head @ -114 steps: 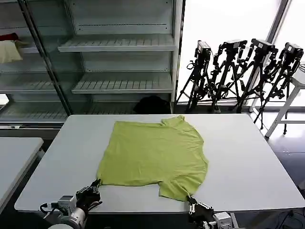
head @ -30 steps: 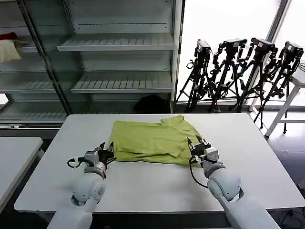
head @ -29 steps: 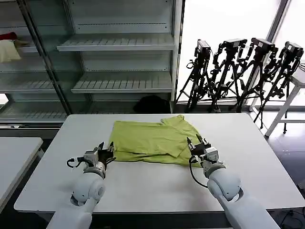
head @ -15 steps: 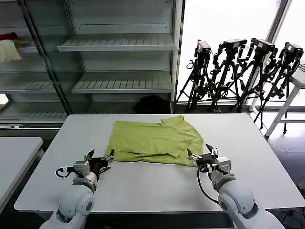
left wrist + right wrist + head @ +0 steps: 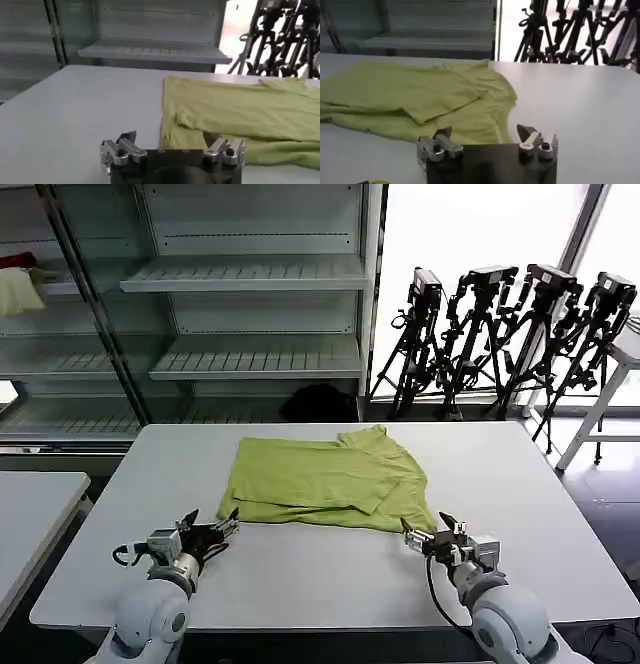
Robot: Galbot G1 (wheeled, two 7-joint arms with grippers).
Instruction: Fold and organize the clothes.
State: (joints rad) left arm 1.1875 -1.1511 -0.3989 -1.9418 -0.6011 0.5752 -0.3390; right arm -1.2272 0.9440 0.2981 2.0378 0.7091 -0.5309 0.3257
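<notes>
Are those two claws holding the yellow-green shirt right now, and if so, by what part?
Neither. The left gripper and right gripper are both open, just off the near edge of the T-shirt, which lies folded on the table.

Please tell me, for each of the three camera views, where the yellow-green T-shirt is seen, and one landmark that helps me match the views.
Head view: the T-shirt lies folded on the far half of the white table, beyond both open grippers.
Left wrist view: it spreads ahead of the left gripper, toward the tripods.
Right wrist view: it lies ahead of the right gripper, toward the shelves.
Shared landmark: the black tripods by the window.
</notes>
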